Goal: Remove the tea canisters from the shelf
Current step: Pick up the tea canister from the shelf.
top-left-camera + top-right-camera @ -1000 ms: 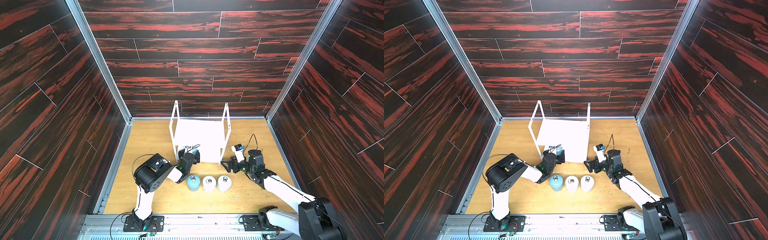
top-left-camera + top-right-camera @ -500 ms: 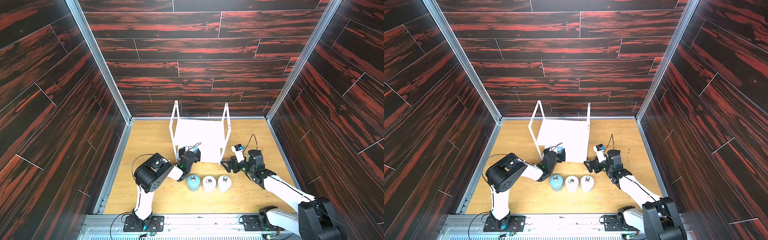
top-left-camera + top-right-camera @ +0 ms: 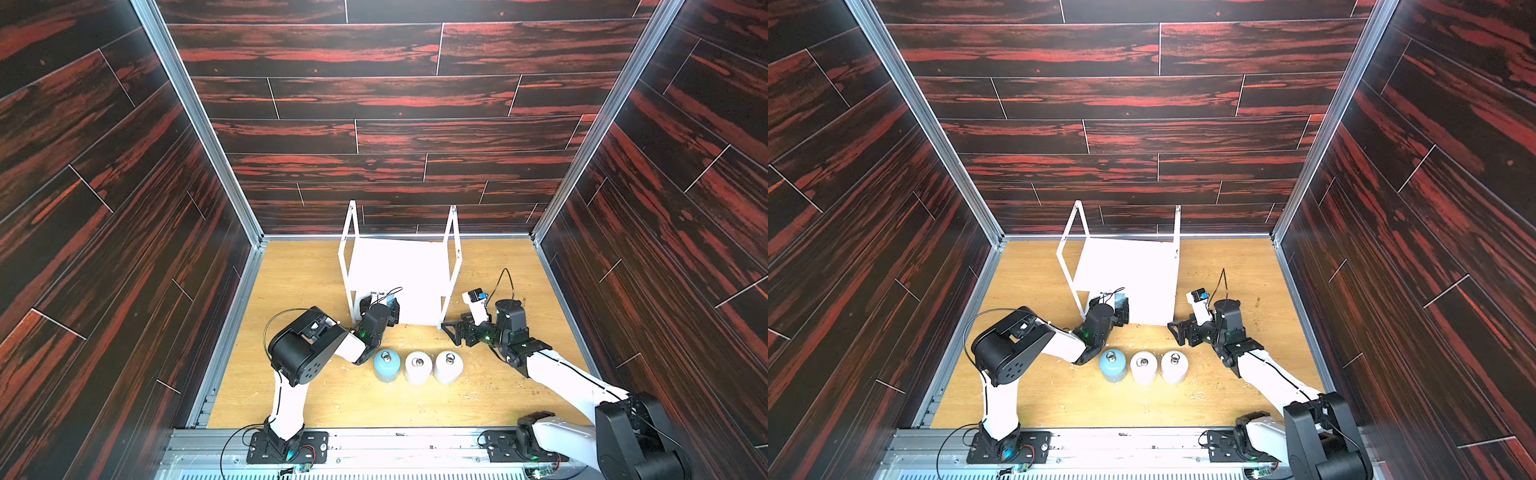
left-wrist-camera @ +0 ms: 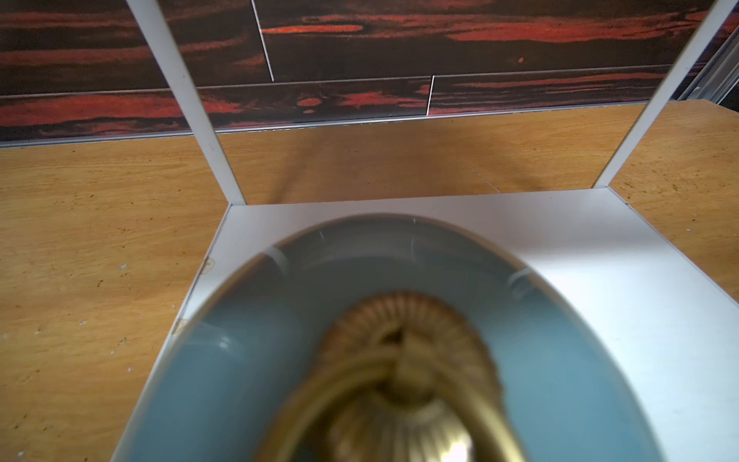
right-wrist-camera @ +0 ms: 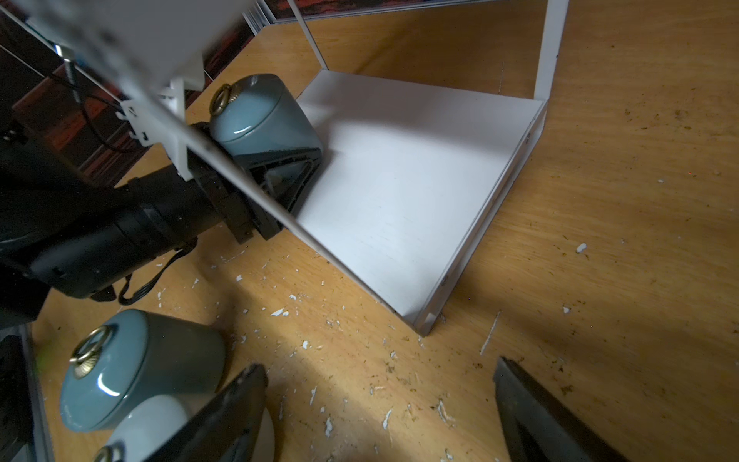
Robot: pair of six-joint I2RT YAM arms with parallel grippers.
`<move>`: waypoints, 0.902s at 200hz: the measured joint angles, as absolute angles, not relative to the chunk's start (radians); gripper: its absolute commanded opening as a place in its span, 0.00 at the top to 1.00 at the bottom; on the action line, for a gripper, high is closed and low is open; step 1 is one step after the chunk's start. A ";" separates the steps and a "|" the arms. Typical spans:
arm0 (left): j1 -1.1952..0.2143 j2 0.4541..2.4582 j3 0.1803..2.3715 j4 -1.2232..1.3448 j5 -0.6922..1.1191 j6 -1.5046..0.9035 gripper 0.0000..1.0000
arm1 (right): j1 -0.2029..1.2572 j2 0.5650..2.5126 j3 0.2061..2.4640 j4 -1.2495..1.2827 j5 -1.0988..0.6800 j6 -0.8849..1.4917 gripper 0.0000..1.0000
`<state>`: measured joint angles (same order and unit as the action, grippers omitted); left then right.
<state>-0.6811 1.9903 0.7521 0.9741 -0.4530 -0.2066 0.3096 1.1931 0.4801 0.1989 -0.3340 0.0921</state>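
Left gripper [image 5: 298,156] is closing on the last light blue canister [image 5: 264,112], which is sitting on the lower board of the shelf [image 5: 400,180].
Its fingers, wide apart a second ago, are now clamping the canister's sides near the board's front edge, so lift-out is likely coming next. The three other canisters [image 3: 417,368] are already standing on the table [image 3: 316,399]. Right gripper [image 3: 453,332] is waiting nearby, fingers apart and holding nothing.

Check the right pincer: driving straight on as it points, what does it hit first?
Probably the shelf: the near corner of its lower board lies ahead of the open right pincer in the right wrist view, only bare tabletop between. Height is unclear, so it might pass over it.
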 measured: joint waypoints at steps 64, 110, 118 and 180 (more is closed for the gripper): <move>-0.694 1.924 0.659 0.990 -0.422 -0.198 0.20 | 0.310 1.193 0.480 0.199 -0.336 0.092 0.07; -0.699 1.879 0.566 1.047 -0.395 -0.181 0.20 | 0.310 1.193 0.480 0.199 -0.339 0.092 0.07; -0.699 1.876 0.550 1.066 -0.390 -0.178 0.19 | 0.310 1.193 0.480 0.199 -0.339 0.092 0.07; -0.699 1.876 0.432 1.248 -0.336 -0.154 0.18 | 0.310 1.193 0.480 0.199 -0.341 0.092 0.07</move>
